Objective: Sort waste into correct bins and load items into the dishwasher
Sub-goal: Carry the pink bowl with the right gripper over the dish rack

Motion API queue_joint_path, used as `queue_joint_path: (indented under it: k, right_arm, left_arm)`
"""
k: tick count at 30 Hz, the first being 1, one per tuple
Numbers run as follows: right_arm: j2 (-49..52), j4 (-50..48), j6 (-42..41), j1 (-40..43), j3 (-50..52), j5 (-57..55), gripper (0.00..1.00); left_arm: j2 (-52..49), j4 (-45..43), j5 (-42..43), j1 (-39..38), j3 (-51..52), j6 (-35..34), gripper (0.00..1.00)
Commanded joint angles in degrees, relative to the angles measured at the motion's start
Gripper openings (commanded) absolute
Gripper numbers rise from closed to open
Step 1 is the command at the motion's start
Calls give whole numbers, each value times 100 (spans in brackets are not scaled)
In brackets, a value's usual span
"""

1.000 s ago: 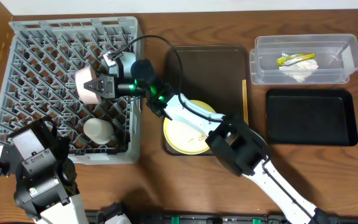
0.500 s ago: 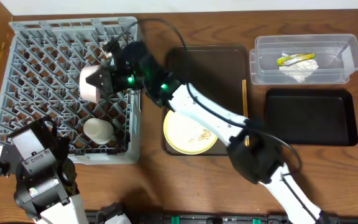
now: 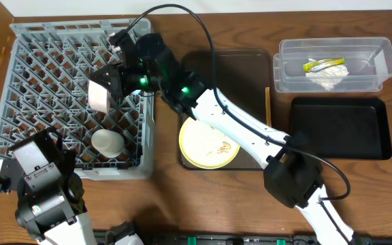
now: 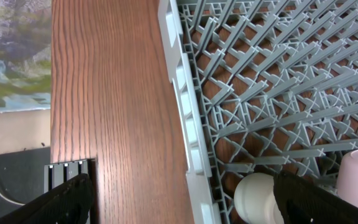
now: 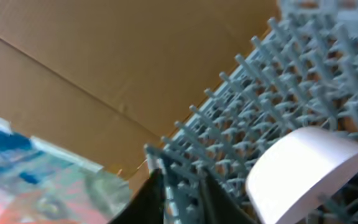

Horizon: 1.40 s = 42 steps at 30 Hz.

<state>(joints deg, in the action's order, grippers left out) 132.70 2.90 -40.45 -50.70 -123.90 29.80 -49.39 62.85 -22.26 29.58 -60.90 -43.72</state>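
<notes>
Overhead: the rack (image 3: 46, 61) fills the left of the worktop (image 3: 169, 197). The right arm reaches across from the near right. The right pincer (image 3: 113, 82) hangs over the rack's right half, just beside the bowl (image 3: 99, 96), which stands on its side among the pegs. The cup (image 3: 107, 141) sits in the rack too, toward its near-right corner. Right of the rack, the brown tray (image 3: 237, 75) carries the plate (image 3: 199, 150) at its near end, with scraps (image 3: 223, 145) on the plate. The chopsticks (image 3: 267, 109) lie along that tray's right edge. At the far right the tub (image 3: 288, 68) holds the napkin (image 3: 327, 79) and the wrapper (image 3: 322, 64). The black tray (image 3: 340, 128) lies just near of the tub.

Left wrist: the left pincer (image 4: 184, 186) gapes wide with nothing in it. It hangs above the rack's low wall, with bare worktop on one side. The cup and the bowl's pale edge show among the pegs on the other side.

Right wrist: the view is blurred. The dark fingers (image 5: 225, 205) stand a little apart with grey pegs showing between them, and they grip nothing. The bowl rests on the rack to their right. Whether the nearer finger touches it, I cannot tell.
</notes>
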Motion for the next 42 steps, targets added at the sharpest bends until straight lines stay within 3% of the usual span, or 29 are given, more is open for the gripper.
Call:
queue_joint_path:
  k: [1,5,14,20,42]
  right_arm:
    - [22,11,284,-85,-2,-627,9]
    - [216,-57,286,-247,-2,-1045,4]
    - [890,-612,326,-413,-2,-1141,9]
    - [977,-52,428,-396,-2,-1821,6]
    - [-72,1432,756,-380,-2,-2164,7]
  left_arm:
    - [4,22,-94,24,-120,-52,94]
    - [4,22,-94,24,-120,-52,94]
    - [4,22,-94,24,-120,-52,94]
    - [4,22,-94,24,-120,-52,94]
    - [4,22,-96,24,-120,-52,94]
